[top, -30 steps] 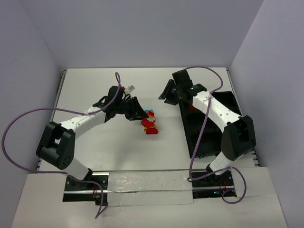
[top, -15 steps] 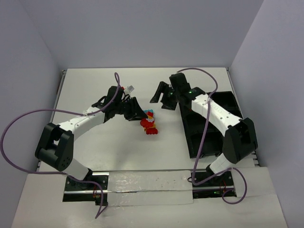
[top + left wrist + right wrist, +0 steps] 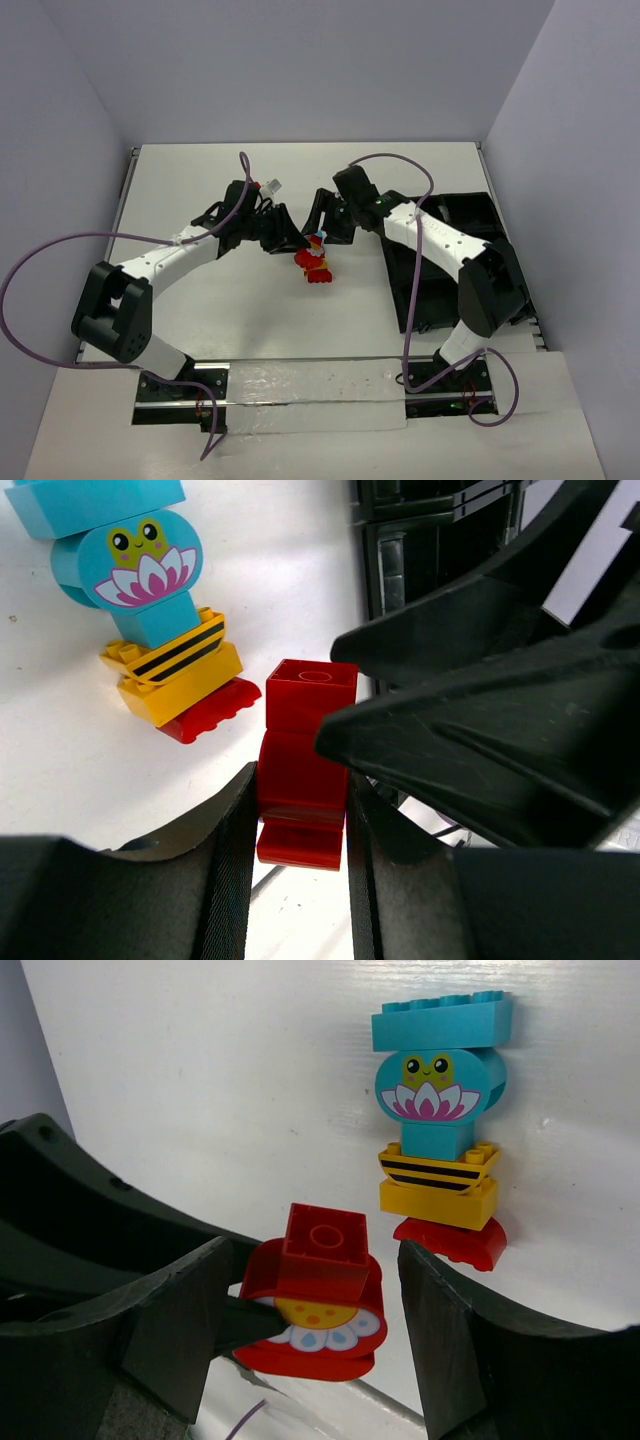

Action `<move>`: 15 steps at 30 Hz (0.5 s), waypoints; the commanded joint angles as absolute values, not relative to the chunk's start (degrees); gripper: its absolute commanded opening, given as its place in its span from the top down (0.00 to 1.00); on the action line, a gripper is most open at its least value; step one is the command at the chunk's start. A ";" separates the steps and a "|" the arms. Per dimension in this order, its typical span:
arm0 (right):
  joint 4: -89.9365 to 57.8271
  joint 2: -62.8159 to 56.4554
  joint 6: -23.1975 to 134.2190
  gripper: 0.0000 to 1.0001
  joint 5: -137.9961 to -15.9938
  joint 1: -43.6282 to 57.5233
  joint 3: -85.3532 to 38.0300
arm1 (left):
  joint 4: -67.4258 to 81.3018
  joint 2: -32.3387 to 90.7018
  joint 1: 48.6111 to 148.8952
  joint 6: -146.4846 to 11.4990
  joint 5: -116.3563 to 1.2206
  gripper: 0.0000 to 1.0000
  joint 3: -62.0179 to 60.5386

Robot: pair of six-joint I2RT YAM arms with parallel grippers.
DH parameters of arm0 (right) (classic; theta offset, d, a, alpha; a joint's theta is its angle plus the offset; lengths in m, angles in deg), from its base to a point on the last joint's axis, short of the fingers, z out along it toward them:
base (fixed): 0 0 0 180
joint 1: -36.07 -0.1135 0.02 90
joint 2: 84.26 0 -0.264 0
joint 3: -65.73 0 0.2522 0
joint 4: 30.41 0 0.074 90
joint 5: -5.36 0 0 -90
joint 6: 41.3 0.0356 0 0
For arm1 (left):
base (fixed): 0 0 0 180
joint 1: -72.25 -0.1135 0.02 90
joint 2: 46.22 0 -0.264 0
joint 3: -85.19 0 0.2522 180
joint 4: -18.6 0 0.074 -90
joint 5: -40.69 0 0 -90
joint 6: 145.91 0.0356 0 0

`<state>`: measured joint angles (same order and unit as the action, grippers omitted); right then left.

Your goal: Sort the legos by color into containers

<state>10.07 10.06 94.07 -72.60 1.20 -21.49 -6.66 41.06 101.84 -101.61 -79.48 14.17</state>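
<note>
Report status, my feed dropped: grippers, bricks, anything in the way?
Left gripper shut on red brick. Right gripper open, straddling the same brick. Cyan-yellow-red stack close beside, not touching. Black tray apart.

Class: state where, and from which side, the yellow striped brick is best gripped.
Probably across its two free short ends, coming from above: the yellow striped brick lies flat, with the cyan frog brick and red curved piece against its other two sides.
</note>
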 commanded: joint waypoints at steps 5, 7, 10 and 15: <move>8.05 9.96 95.37 0.31 -74.35 0.83 -19.39 | -6.33 37.71 101.96 -100.56 -78.93 1.00 10.96; 6.93 10.05 96.27 0.36 -73.06 0.81 -19.04 | -6.42 37.62 101.96 -100.47 -78.73 1.00 10.79; 5.54 10.38 97.27 0.43 -71.64 0.74 -18.52 | -6.58 37.28 101.96 -100.47 -78.73 1.00 10.62; 4.74 10.66 97.24 0.58 -70.72 0.74 -18.93 | -6.88 37.01 101.96 -100.24 -78.81 1.00 10.52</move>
<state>6.88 10.16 96.97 -71.68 1.07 -18.83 -7.74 39.99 101.95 -101.11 -79.25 13.72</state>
